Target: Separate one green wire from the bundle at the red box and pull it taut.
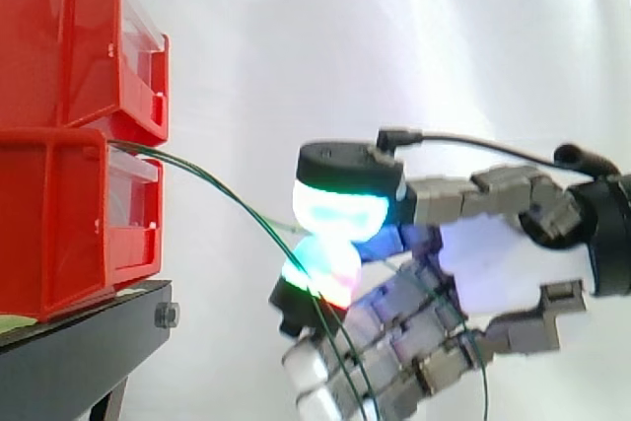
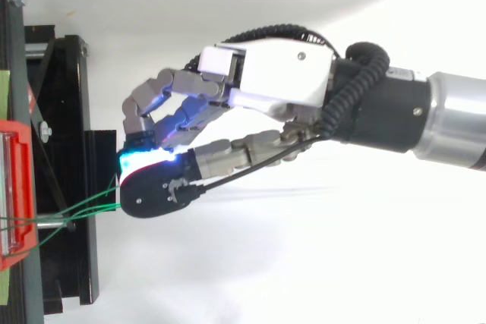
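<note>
Two red boxes are stacked at the left, the upper box [image 1: 59,36] on the lower box [image 1: 59,224]. Thin green wires [image 1: 217,184] leave the gap between them and arc down to the right. My hand [image 1: 493,253] comes in from the right, its glowing fingertips [image 1: 340,209] pressed together on one green wire just right of the boxes. Other green strands run on downward past the curled lower fingers. From above, the hand [image 2: 273,73] reaches left and the wires [image 2: 87,204] fan from the red box [image 2: 15,187] to its dark fingertip [image 2: 156,191].
The boxes stand on a black stand [image 1: 79,352], whose frame [image 2: 64,111] lies under the wires in the top view. A white curtain hangs behind everything. Open room lies right of the stand, around the arm.
</note>
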Action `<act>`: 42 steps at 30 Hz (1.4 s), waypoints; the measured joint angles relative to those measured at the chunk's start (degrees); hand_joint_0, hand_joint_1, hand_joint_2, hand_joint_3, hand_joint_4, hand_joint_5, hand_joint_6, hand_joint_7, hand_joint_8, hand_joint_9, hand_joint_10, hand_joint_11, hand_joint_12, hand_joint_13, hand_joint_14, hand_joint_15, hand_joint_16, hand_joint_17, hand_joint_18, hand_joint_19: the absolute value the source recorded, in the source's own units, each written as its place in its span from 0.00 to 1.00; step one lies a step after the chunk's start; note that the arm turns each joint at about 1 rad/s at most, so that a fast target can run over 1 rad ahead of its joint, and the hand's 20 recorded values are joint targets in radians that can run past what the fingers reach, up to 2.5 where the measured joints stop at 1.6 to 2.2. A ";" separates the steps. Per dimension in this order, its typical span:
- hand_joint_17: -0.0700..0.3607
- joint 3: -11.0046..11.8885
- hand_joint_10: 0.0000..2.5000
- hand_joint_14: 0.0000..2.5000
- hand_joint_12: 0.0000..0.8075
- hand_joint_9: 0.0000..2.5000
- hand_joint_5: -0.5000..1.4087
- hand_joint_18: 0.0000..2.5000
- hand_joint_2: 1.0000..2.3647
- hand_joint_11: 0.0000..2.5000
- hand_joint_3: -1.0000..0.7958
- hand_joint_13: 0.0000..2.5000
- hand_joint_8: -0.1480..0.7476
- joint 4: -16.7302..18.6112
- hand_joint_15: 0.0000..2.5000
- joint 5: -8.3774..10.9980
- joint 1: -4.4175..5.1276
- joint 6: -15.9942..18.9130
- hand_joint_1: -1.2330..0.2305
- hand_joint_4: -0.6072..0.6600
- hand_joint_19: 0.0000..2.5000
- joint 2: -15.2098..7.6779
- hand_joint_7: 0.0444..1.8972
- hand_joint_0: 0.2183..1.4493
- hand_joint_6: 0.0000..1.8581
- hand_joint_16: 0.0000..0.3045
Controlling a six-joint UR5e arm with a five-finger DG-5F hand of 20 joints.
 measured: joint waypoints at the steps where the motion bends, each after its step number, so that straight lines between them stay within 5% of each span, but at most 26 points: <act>1: 0.46 -0.01 0.01 0.01 0.44 0.41 0.18 0.27 0.02 0.22 0.55 0.31 0.48 -0.39 0.14 -0.11 -0.25 0.18 0.35 0.44 0.18 0.69 0.61 0.35 0.50 0.19; 10: 0.46 -0.02 0.01 0.01 0.44 0.41 0.18 0.27 0.02 0.22 0.55 0.31 0.48 -6.86 0.13 0.33 -1.45 -2.21 0.35 0.44 0.17 6.17 0.61 0.35 0.50 0.19; 16: 0.46 -0.04 0.01 0.01 0.45 0.41 0.18 0.27 0.02 0.22 0.56 0.31 0.48 -10.23 0.13 1.06 -1.28 -2.90 0.35 0.44 0.17 6.97 0.61 0.35 0.50 0.19; 42: 0.47 -0.16 0.01 0.01 0.45 0.41 0.18 0.28 0.02 0.22 0.56 0.31 0.48 -8.42 0.13 1.11 -0.51 -3.38 0.35 0.44 0.17 7.01 0.62 0.35 0.50 0.19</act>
